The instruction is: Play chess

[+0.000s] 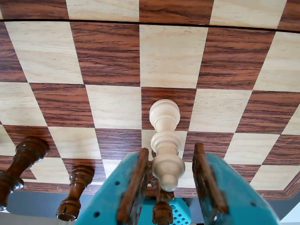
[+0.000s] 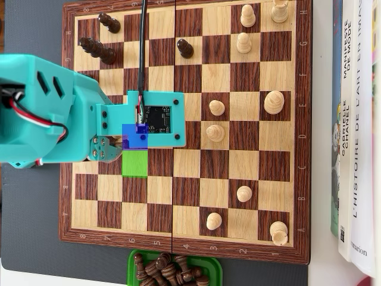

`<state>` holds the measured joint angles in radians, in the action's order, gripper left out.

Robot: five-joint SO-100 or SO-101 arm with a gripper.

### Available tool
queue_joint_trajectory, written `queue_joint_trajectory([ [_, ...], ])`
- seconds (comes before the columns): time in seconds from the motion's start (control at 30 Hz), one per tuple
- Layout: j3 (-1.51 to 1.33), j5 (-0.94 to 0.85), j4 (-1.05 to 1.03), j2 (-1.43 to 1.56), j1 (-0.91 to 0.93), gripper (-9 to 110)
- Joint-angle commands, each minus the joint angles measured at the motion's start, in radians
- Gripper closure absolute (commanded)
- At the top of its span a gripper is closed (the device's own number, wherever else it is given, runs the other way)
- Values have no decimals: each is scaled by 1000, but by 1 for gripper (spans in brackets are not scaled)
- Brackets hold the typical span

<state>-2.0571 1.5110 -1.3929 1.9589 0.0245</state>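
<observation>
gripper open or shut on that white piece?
Open. In the wrist view the gripper fingers flank the white piece with gaps on both sides; the piece stands upright on the board.

We see the wooden chessboard [image 2: 186, 128] lying flat, dark and light squares alternating. Light pieces [image 2: 244, 43] stand upright from 1 to 5 o'clock of the board's centre, nine in all. Three dark pieces [image 2: 185, 48] stand around 11 o'clock. In the wrist view one light bishop [image 1: 166, 143] stands upright on a dark square, between the open teal gripper [image 1: 171, 187] fingers.
</observation>
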Motion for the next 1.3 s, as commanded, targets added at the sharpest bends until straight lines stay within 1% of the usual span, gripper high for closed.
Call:
queue_joint_trajectory([
  [0.0, 5, -6, 9, 6, 9, 87],
  [0.23, 5, -6, 9, 6, 9, 92],
  [1.03, 41, -8, -5, 23, 37, 91],
  [1.27, 112, -44, -77, 23, 83, 91],
])
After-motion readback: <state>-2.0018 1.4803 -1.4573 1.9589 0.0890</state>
